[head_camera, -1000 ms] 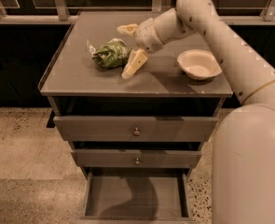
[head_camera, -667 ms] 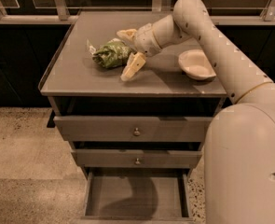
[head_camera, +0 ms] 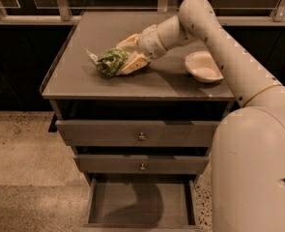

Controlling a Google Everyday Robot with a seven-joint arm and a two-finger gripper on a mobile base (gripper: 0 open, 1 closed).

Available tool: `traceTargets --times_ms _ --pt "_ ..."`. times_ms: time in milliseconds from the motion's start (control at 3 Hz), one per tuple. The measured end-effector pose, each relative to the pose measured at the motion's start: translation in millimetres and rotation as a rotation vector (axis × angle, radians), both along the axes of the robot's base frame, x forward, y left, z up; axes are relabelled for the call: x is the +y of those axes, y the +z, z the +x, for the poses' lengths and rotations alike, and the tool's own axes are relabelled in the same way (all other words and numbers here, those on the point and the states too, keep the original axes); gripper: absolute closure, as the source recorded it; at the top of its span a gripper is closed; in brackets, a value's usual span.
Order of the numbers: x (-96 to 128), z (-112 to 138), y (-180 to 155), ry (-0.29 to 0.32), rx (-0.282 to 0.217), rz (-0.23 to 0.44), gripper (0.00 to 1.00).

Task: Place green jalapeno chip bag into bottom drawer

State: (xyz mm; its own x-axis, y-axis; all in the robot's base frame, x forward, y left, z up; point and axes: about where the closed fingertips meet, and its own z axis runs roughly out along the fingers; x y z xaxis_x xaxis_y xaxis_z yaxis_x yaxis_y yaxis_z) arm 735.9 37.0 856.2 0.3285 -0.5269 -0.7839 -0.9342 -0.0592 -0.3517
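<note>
Right now I am watching the gripper point(head_camera: 123, 57) sitting low over the grey cabinet top point(head_camera: 79, 83), left of its middle, at the end of the cream arm point(head_camera: 219, 47) that is reaching in from my right. Its 2 tan fingers point(head_camera: 131, 41) are standing narrow, 1 on the far side and 1 on the near side of the green jalapeno chip bag point(head_camera: 109, 62), and both are pressing on the bag's right end, so the pincer is gripping the bag. The bag itself is lying crumpled on the cabinet top, its whitish end pointing left, away from the wrist. I cannot tell whether any part of it is lifting off the surface.

A round cream bowl point(head_camera: 203, 66) is resting on the same top, well apart from the bag, to the right and partly under the arm.

Below the top, 3 grey drawers are showing. The upper drawer point(head_camera: 108, 134) and the middle drawer point(head_camera: 108, 164) are each carrying a small round knob at the centre of the front. The bottom drawer point(head_camera: 132, 204) is standing pulled out toward me, its flat grey floor lying bare, with the arm's shadow falling across it.

The robot's pale body point(head_camera: 258, 173) is filling the lower right of my view, and speckled flooring point(head_camera: 21, 149) is running along the left of the cabinet.
</note>
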Motion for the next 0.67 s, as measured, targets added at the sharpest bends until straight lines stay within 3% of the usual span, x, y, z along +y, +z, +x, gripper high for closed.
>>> traceTargets --times_ms 667 --pt "0.2 -0.1 0.0 0.0 0.0 0.0 0.89"
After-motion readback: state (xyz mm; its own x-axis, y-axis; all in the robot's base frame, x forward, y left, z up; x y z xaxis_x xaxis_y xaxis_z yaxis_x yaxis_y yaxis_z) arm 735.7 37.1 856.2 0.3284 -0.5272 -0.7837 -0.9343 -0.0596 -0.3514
